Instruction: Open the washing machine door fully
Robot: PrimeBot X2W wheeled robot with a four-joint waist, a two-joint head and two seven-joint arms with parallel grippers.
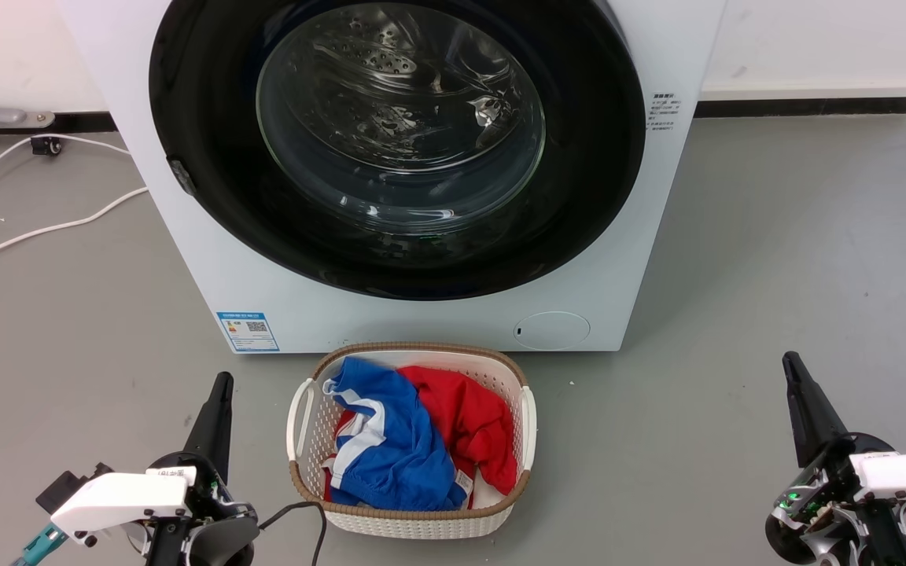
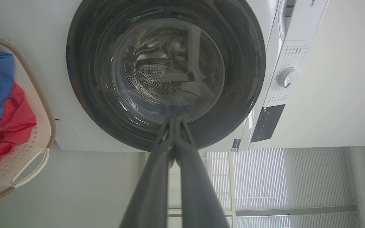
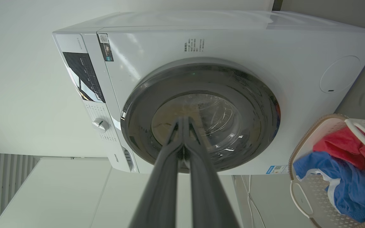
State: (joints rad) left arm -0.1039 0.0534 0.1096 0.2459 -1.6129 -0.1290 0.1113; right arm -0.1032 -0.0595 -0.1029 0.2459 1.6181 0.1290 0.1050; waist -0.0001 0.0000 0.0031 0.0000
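The washing machine door (image 1: 398,149) is a large round glossy black disc with a clear glass window, lying flat against the white machine front, closed. A small latch notch sits on its left rim (image 1: 182,178). The left wrist view looks up at the door (image 2: 166,72), and the right wrist view takes in the door (image 3: 201,117) too. My left gripper (image 1: 222,385) rests low at the left, shut and holding nothing, far from the door. My right gripper (image 1: 791,365) rests low at the right, also shut and holding nothing. In both wrist views the fingers (image 2: 173,122) (image 3: 182,122) meet at the tips.
A white laundry basket (image 1: 528,428) with blue and red clothes stands on the grey floor right in front of the machine, between my arms. White cables (image 1: 36,228) trail on the floor at the left. The machine's control panel with knob (image 2: 288,77) lies above the door.
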